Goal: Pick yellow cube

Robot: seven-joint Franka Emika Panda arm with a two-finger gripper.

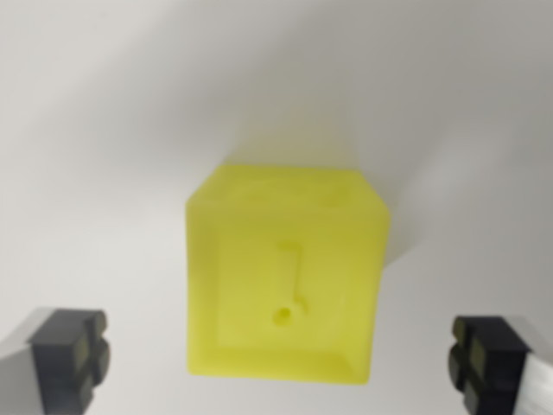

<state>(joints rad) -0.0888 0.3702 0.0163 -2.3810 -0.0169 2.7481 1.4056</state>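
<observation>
Cube [285,277] sits on desk [104,130] between the wide-open pincer [281,354] fingers, untouched; the approach step seems near done, next lower and close.

Yellow cube [288,281]: bright lemon-yellow, faintly translucent, raised mark with 1 small hole on its face. Fingertips [71,356] flanking cube: dark grey-black pads. Surface [104,130] around cube: plain off-white.

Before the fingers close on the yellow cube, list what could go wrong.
1. The yellow cube sits nearly square to the open gripper, but if it turns, the fingertips may meet corners rather than flat faces and twist it.
2. The cube seems nearer the wrist view's right finger, so that finger might touch first and push it sideways.
3. The view is blurred, so remaining height is uncertain; closing too high could let it slip.
</observation>
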